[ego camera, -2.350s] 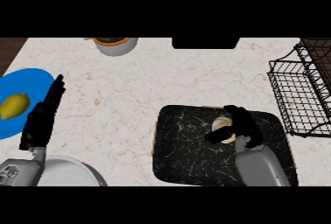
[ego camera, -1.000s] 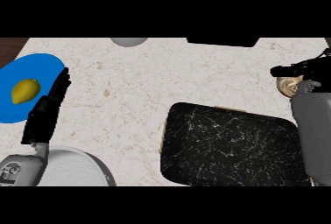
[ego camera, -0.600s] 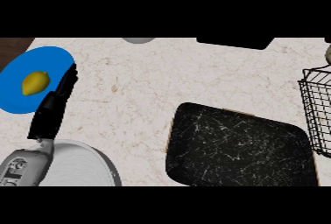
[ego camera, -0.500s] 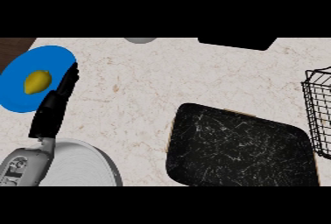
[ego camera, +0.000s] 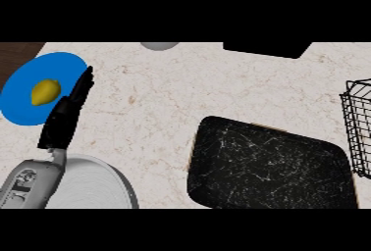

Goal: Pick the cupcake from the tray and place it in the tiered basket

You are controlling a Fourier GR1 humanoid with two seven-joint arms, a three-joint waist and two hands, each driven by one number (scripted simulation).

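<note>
The bench [ego camera: 217, 83] is pale speckled stone with faint reddish veins. The tray [ego camera: 272, 169] is a dark, rounded-corner slab marbled with thin white lines; it lies well to the right of the left hand [ego camera: 66, 115], and its top is seen bare. The tiered basket [ego camera: 358, 127] is black wire mesh, cut by the right edge, just beyond the tray's far right corner.

The left hand is held with fingers straight and pressed together, pointing away from the robot. Its fingertips overlap the rim of a flat round blue plate [ego camera: 29, 86] on which a small yellow rounded fruit [ego camera: 45, 91] lies, just left of the hand.

Against the frame 0.5 s ago, little change is noted. The right hand and the cupcake, last seen 1.0 s ago near the right edge, are out of view; the cupcake's place cannot be told.

A grey round object [ego camera: 159, 45] and a black rectangular object [ego camera: 267, 48] are cut by the far edge.
</note>
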